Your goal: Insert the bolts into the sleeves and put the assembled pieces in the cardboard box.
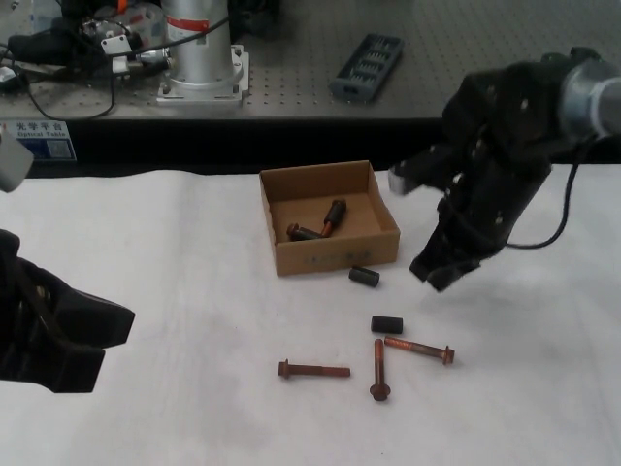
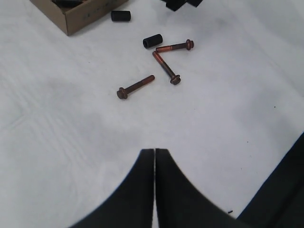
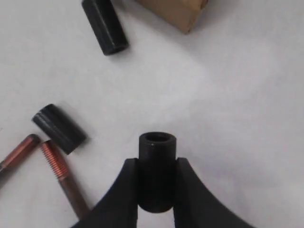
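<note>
We find the right gripper pinching a black sleeve between its fingers, over the white cloth near the cardboard box. The left gripper is pressed together and holds nothing, well apart from the three loose bolts. Two spare sleeves lie between box and bolts.

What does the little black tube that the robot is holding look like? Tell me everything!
The sleeve is a short black tube with a matte surface, like dark metal or hard plastic. Its open end faces the wrist camera and shows a round hole down the middle. The right gripper pinches it from both sides between its jaws, with the open end sticking out past their tips. It looks lifted off the white cloth and touches nothing else.
</note>
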`<action>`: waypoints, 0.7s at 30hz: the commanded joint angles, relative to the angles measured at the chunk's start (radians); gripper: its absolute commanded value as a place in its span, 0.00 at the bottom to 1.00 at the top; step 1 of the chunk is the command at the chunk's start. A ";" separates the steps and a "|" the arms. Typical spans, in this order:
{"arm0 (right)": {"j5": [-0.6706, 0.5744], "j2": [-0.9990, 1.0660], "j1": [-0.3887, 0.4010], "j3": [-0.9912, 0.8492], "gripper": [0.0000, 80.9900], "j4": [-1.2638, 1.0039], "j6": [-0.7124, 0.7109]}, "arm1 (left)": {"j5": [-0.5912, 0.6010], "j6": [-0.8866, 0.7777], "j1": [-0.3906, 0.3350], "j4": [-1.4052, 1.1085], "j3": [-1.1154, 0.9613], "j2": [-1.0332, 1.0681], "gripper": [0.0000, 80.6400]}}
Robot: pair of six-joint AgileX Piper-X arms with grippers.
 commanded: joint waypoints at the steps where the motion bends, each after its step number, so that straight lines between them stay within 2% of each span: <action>1: -0.022 -0.047 0.002 -0.004 0.03 0.064 0.005 | 0.008 -0.057 -0.002 -0.006 -0.005 -0.004 0.01; 9: -0.056 -0.158 0.002 0.020 0.03 0.136 -0.004 | 0.011 -0.095 -0.002 -0.006 -0.005 -0.005 0.01; 15: -0.060 -0.312 0.002 0.197 0.03 0.082 -0.004 | 0.009 -0.226 -0.002 -0.009 -0.005 0.016 0.01; 21: -0.060 -0.494 0.002 0.390 0.03 0.065 -0.004 | 0.003 -0.423 -0.018 -0.086 -0.005 0.110 0.01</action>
